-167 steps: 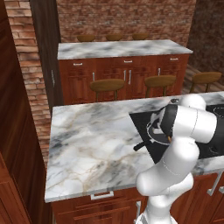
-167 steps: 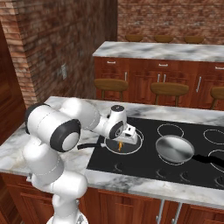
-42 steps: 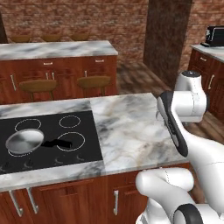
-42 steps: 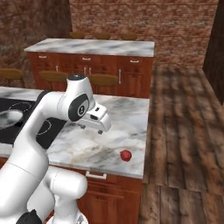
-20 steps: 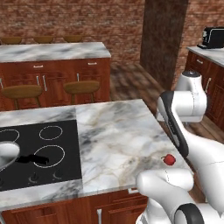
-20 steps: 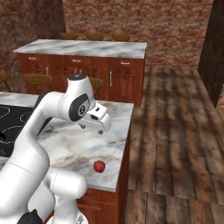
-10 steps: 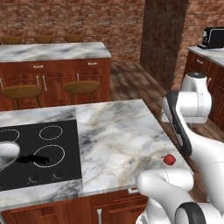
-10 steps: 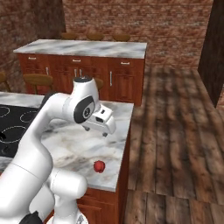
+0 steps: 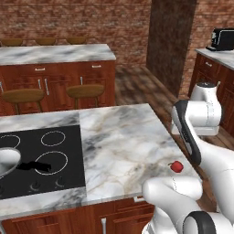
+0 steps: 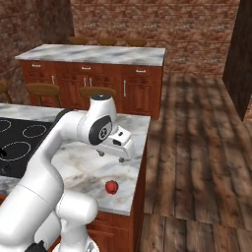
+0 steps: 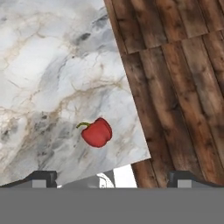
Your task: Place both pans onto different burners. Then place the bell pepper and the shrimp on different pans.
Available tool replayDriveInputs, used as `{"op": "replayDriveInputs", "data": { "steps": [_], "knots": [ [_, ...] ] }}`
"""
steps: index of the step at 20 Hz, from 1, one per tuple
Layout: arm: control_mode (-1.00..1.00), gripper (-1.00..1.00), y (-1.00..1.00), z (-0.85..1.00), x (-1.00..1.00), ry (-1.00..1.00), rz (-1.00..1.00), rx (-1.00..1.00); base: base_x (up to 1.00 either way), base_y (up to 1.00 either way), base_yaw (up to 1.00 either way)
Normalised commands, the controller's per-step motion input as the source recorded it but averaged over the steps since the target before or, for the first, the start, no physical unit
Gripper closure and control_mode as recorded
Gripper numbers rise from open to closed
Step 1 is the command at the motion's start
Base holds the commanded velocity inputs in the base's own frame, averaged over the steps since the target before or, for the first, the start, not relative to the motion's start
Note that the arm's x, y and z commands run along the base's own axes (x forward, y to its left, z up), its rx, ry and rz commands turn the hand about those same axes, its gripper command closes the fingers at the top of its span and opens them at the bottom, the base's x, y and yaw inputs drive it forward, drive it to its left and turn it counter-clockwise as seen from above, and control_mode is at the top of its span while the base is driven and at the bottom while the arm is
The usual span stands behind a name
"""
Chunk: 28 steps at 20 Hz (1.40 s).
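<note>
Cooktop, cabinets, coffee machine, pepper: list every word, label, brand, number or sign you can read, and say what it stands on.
No readable text anywhere.
cooktop: white burner rings and small control marks near its front edge, no letters.
coffee machine: too small to tell any label.
bell pepper, marble counter, cabinets: no writing.

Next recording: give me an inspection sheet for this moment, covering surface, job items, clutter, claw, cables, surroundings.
Surface: marble counter with a black cooktop set in at its left.
Job's things: bell pepper lies on the marble near the counter's corner; a steel pan sits on the cooktop at the picture's edge, with a black handle beside it; burners marked as white rings.
Clutter: nothing seen.
Claw: claw open, above the counter, off the pepper.
Cables: nothing seen.
Surroundings: wooden floor, brick walls, bar stools, a second counter behind.
</note>
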Motion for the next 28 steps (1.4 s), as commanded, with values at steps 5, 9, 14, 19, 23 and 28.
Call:
{"op": "replayDriveInputs", "data": {
  "steps": [5,9,14,19,23,28],
  "knots": [
    [-1.00,-1.00,0.00,-0.13,-0.01,0.05,0.00,0.05,0.00,0.00,0.00],
    [-1.00,-1.00,0.00,-0.05,-0.11,0.06,0.02,0.08,0.00,0.00,0.00],
    [-1.00,-1.00,0.00,-0.10,-0.27,0.02,0.08,0.03,0.00,0.00,0.00],
    [-1.00,-1.00,0.00,-0.26,-0.05,-0.01,0.07,0.00,0.00,0.00,0.00],
    [-1.00,-1.00,0.12,-0.29,0.00,-0.03,0.15,0.00,0.00,0.00,0.00],
    [-1.00,-1.00,0.13,-0.31,0.01,-0.01,0.13,-0.01,0.00,0.00,0.00]
  ]
}}
